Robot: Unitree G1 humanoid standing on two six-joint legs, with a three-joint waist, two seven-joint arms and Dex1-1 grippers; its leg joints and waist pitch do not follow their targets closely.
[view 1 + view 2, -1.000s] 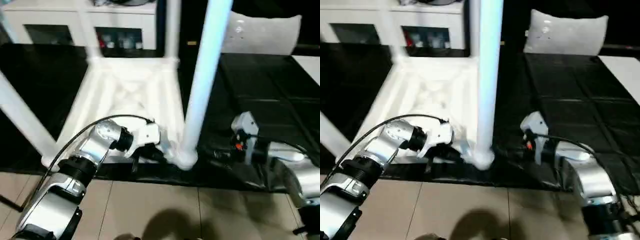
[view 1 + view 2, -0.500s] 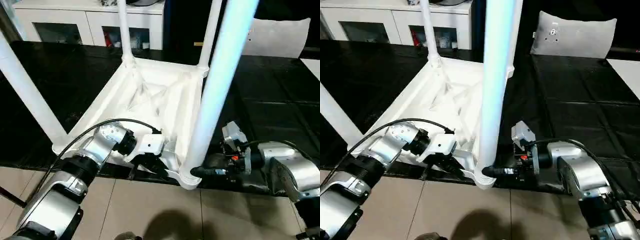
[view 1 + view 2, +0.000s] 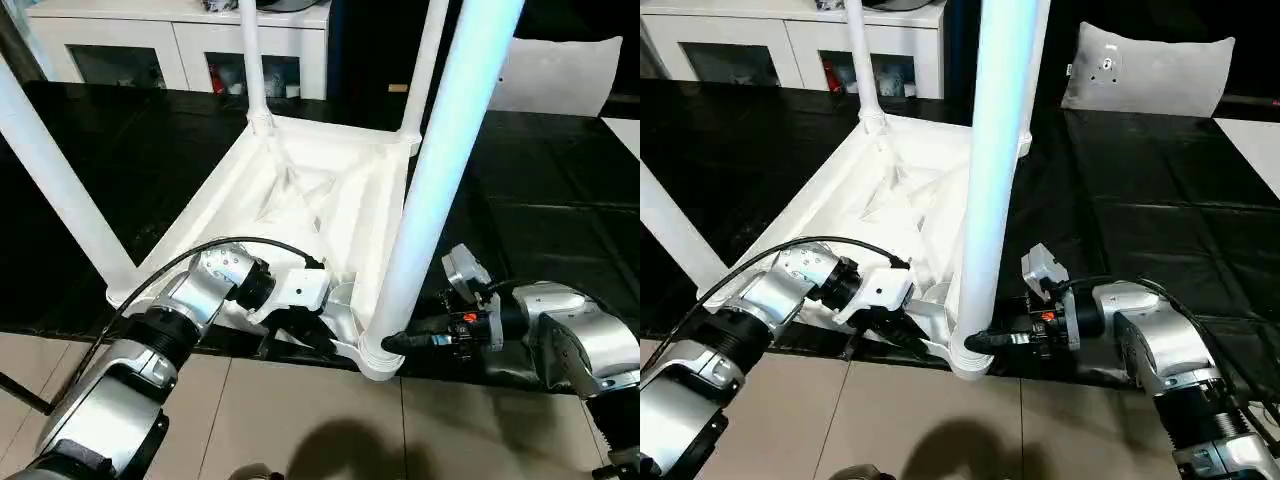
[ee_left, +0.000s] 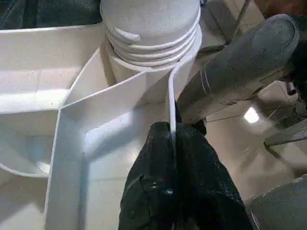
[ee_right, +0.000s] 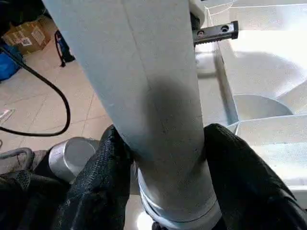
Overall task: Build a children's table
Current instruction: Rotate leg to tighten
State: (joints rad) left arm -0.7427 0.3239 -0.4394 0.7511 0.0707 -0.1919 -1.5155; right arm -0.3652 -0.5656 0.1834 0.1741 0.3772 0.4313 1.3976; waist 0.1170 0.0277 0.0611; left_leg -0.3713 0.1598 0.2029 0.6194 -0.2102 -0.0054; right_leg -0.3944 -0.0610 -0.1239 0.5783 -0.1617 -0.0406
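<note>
Right gripper (image 3: 392,342) brought in from open stance beside near leg (image 3: 430,190), fingers (image 5: 108,158) now closed round leg base.

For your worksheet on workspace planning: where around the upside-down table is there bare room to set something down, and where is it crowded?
Bare black mat lies right of the white ribbed plastic tabletop, up to the grey cushion-like panel. More lies left, toward the white cabinet. The near corner is crowded: the left gripper pinches the rim and the right gripper closes around the near white tube leg.
</note>
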